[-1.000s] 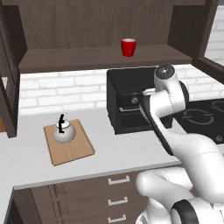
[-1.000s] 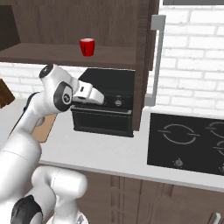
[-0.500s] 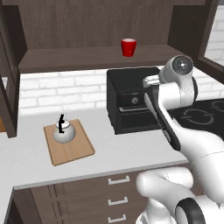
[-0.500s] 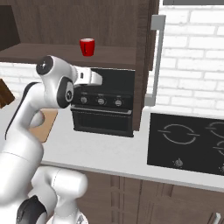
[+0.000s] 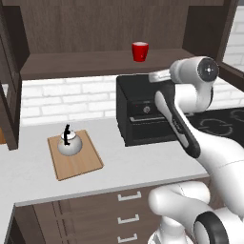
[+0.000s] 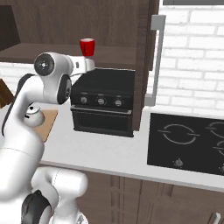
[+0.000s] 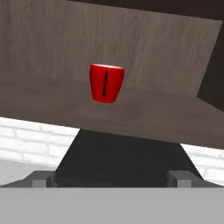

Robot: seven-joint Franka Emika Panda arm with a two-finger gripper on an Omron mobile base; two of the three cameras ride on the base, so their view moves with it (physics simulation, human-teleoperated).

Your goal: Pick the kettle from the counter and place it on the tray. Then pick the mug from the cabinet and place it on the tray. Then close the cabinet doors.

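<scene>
Item: kettle (image 5: 70, 144). Small silver-white ball with a thin black upright handle, seated on the tray (image 5: 83, 167), which lies on the counter (image 5: 119, 167) at about 9 o'clock of the black oven (image 5: 143, 114). By how things lie, the first step reads as done.

Item: mug (image 7: 106, 82). Red, white inside, upright on the shelf of the cabinet (image 7: 131, 113), its handle turned toward the hand camera as a dark vertical line. In the hand view it sits at about 12 o'clock of the finger tips and well apart from them.

Item: gripper (image 7: 111, 178). Jaws spread wide, nothing between them. It is raised above the oven top and aimed at the shelf.

Item: cabinet doors (image 6: 155, 61). Standing open (one silver bar handle shows at 3 o'clock of the oven in the right base view).

Step in hand, as judged: the reach for the mug, second of three.

Next move calls for: advance forward and slightly up until the mug body stands between the fingers, clear of the shelf edge, then close.
</scene>
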